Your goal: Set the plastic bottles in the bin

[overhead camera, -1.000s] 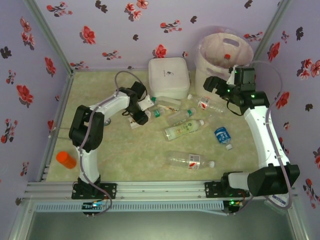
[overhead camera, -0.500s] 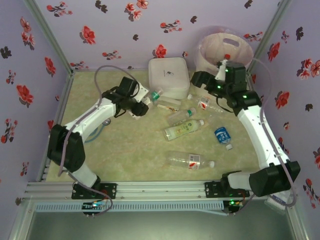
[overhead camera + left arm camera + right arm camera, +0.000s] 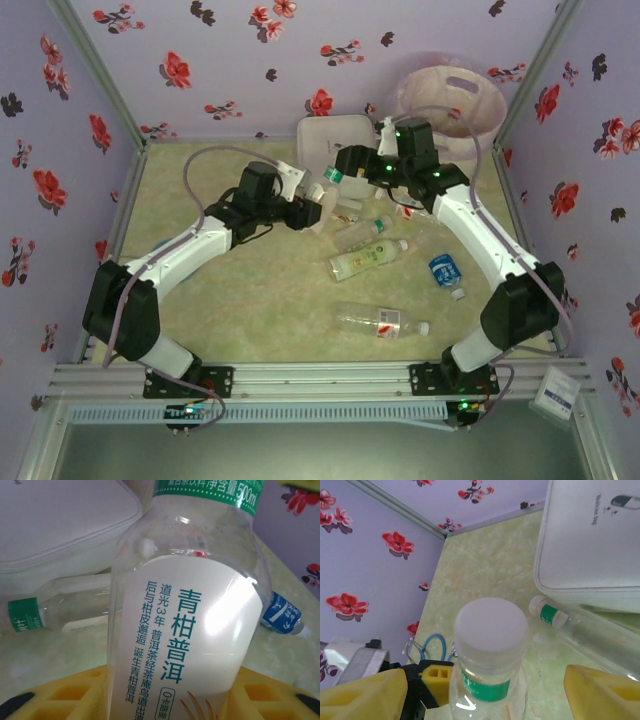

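Note:
My left gripper (image 3: pixel 303 212) (image 3: pixel 170 697) is shut on a clear plastic bottle (image 3: pixel 322 193) (image 3: pixel 192 625) with a white label in teal print. It holds the bottle above the table, cap end pointing up and to the right. In the right wrist view its white cap (image 3: pixel 491 625) stands between the yellow fingers (image 3: pixel 602 690) of my right gripper (image 3: pixel 347 168) (image 3: pixel 485 680), which is open and straddles the neck with gaps on both sides. The bin (image 3: pixel 478 92), a cream bucket with a pink liner, stands at the back right. Several more bottles lie on the table, among them a green-labelled one (image 3: pixel 368 258) and a blue-labelled one (image 3: pixel 446 272).
A flat white lidded box (image 3: pixel 338 138) (image 3: pixel 595 540) (image 3: pixel 60 525) sits at the back, left of the bin. A clear bottle (image 3: pixel 380 320) lies nearer the front. Another bottle (image 3: pixel 590 635) (image 3: pixel 55 612) lies against the box. Flowered walls close the table on three sides.
The left arm has raised its bottle and carried it right, toward the middle. The right arm has swung left from the bin to the bottle's cap, its jaws narrowing somewhat.

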Available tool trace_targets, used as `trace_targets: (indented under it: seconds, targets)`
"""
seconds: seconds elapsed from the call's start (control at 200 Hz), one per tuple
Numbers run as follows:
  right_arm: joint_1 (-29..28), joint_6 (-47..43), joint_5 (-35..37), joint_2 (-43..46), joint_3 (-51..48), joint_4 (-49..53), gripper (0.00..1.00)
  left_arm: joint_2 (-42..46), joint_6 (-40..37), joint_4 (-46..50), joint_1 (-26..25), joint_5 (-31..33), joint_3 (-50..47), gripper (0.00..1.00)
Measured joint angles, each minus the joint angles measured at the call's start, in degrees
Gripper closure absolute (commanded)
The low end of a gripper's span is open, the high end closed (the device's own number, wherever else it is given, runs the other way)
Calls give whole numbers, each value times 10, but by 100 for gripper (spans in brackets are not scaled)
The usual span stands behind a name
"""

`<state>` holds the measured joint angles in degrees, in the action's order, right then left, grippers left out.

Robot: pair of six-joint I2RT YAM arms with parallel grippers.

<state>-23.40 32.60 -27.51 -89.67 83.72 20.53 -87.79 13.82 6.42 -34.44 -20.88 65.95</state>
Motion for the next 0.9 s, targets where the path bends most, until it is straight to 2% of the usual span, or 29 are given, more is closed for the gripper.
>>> trace_targets:
  seconds: [0.2, 0.22, 0.27, 0.305, 0.425, 0.47, 0.59, 0.725, 0.9]
  targets:
    - [-3, -16, -18, -31, 0, -2, 32, -13, 9, -4, -11, -14, 17, 51]
    - [-3, -15, -19, -33, 0, -2, 36, -15, 9, -4, -13, -15, 19, 51]
    - [-3, -19, -20, -37, 0, -5, 54, -19, 9, -4, -17, -18, 24, 50]
    - [-3, -21, -24, -38, 0, -10, 61, -20, 9, -3, -20, -19, 27, 50]
    - [-2, -22, -27, -39, 0, -13, 63, -22, 10, -2, -22, -19, 32, 43]
    - [0, -24, -27, -39, 0, -14, 64, -22, 11, -2, -22, -19, 32, 36]
    - [6, -32, -27, -39, 5, -5, 69, -22, 18, -4, -23, -23, 34, 1]
    - [30, -72, -6, -37, 54, 59, 78, -22, 21, -4, -23, -25, 41, 0]
    - [97, -153, 60, 11, 148, 149, 93, -23, 21, -5, -23, -27, 42, 0]
